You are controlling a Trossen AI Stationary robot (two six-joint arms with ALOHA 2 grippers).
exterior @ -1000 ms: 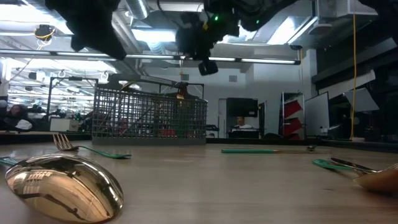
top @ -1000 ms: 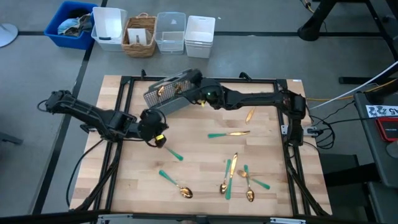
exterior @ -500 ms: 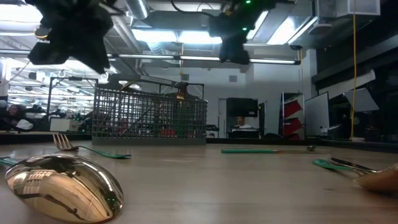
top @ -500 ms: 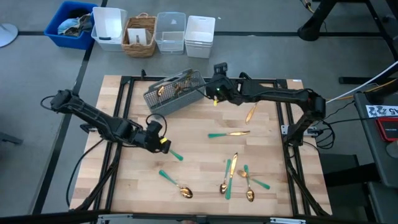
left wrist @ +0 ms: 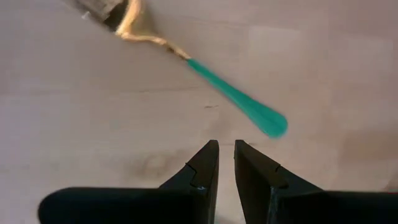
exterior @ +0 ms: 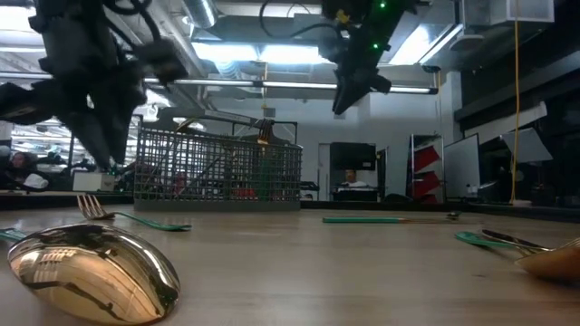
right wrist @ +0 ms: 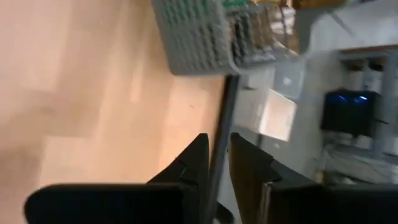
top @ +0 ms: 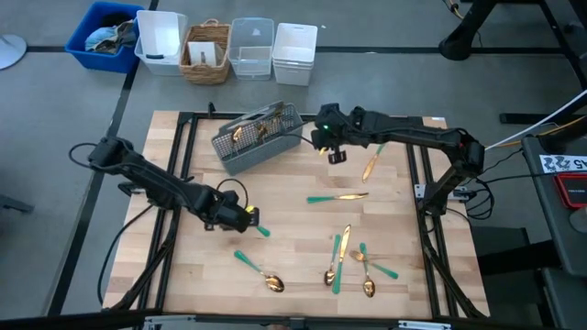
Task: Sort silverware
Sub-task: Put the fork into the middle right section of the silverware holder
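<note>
Several pieces of silverware with gold heads and teal handles lie flat on the wooden table: a fork [top: 258,228], a spoon [top: 260,270], a piece [top: 337,196] at the middle and a cluster [top: 353,261] at the near right. More stand in the grey mesh caddy [top: 257,137] at the far middle. My left gripper [top: 248,217] hangs low just beside the fork's teal handle end [left wrist: 264,121], fingers a narrow gap apart, empty. My right gripper [top: 336,154] hovers high, right of the caddy [right wrist: 199,37], also narrowly open and empty.
A gold piece [top: 370,168] lies near the far right. Black frame rails [top: 186,147] run along the table's sides and far edge. Beyond the far edge stand a blue bin [top: 105,35], white bins [top: 295,53] and a wicker basket [top: 206,53].
My left gripper has come down and toward the near edge, to the fork's handle end, rolling about its own line as it sank. My right gripper has drawn away from over the caddy toward the table's right, tipping and turning.
</note>
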